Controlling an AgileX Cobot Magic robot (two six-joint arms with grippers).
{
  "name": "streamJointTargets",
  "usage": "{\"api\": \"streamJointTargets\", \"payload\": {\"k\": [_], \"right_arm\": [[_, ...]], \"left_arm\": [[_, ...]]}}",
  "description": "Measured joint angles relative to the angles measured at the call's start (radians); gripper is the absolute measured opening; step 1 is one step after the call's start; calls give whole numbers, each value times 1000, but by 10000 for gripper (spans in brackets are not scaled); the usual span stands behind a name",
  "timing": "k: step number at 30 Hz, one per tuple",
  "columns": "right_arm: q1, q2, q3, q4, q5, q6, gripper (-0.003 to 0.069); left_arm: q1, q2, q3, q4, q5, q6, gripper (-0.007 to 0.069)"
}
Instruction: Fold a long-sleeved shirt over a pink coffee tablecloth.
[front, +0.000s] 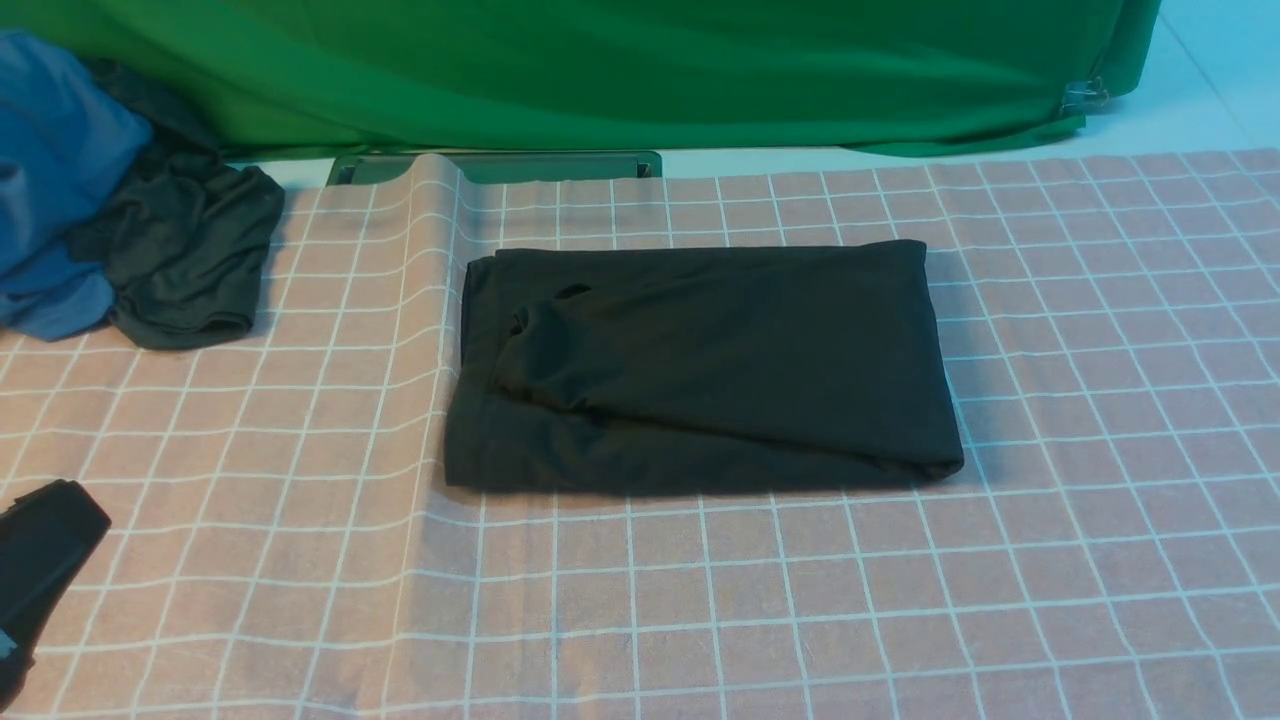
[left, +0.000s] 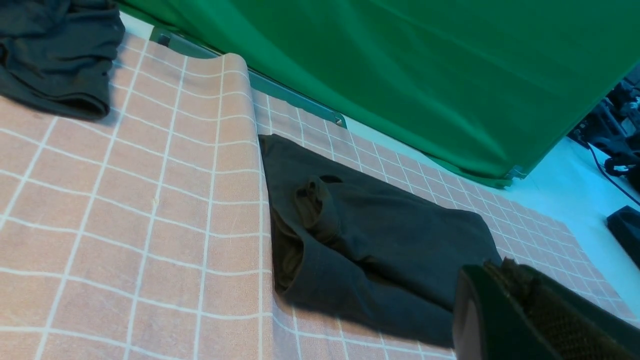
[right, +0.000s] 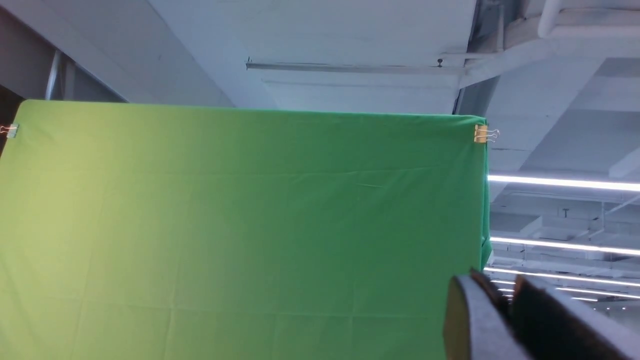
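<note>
On the pink tablecloth (front: 1050, 350) lies the folded shirt (front: 700, 370), print hidden; left jaws clenched empty, right jaws' state unclear.

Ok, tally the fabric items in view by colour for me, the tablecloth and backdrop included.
Black: 1, the folded long-sleeved shirt
Dark grey: 1, the crumpled garment
Blue: 1, the blue cloth
Pink: 1, the pink coffee tablecloth
Green: 1, the backdrop cloth
Total: 5
</note>
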Motion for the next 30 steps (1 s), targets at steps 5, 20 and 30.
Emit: {"api": "streamJointTargets", "payload": {"k": [5,20,30], "right_arm": [[0,0,0,0,-1,1,164],[0,-1,0,0,0,1,197],[0,-1,0,0,0,1,207]], "left_arm": [[0,0,1,42,-13,30,13],[246,-191,383,18,-336,197,13],[267,-198,389,-10,-228,201,13]]}}
